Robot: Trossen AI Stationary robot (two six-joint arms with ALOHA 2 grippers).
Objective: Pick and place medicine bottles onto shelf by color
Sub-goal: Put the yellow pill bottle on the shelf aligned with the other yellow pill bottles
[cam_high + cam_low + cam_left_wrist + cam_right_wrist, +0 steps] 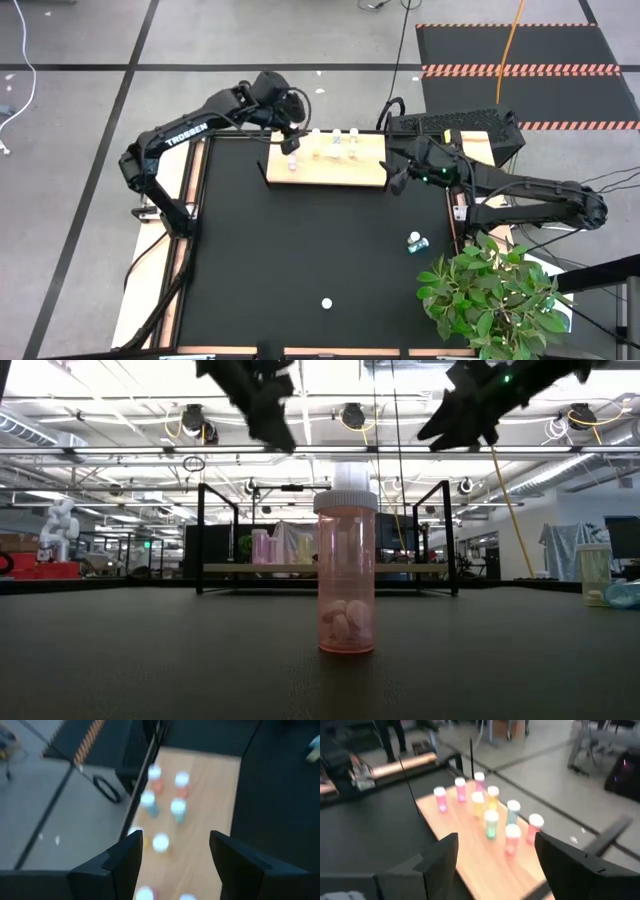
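Note:
The shelf (325, 160), a light-wood board, lies at the table's far middle with several white-capped medicine bottles (485, 812) standing on it: pink, yellow, teal and orange. My left gripper (175, 839) hovers open above the shelf's left end (290, 140), nothing between its fingers. My right gripper (497, 841) hangs open off the shelf's right end (400, 178), also empty. A pink bottle (346, 570) stands alone near the table's front edge (326, 303). Two more bottles (415, 242) sit at the right, one teal one lying down (625, 595).
A potted green plant (495, 295) fills the near right corner. A black keyboard-like device (455, 125) sits beyond the shelf at the far right. The black tabletop (300, 240) between the shelf and the lone pink bottle is bare.

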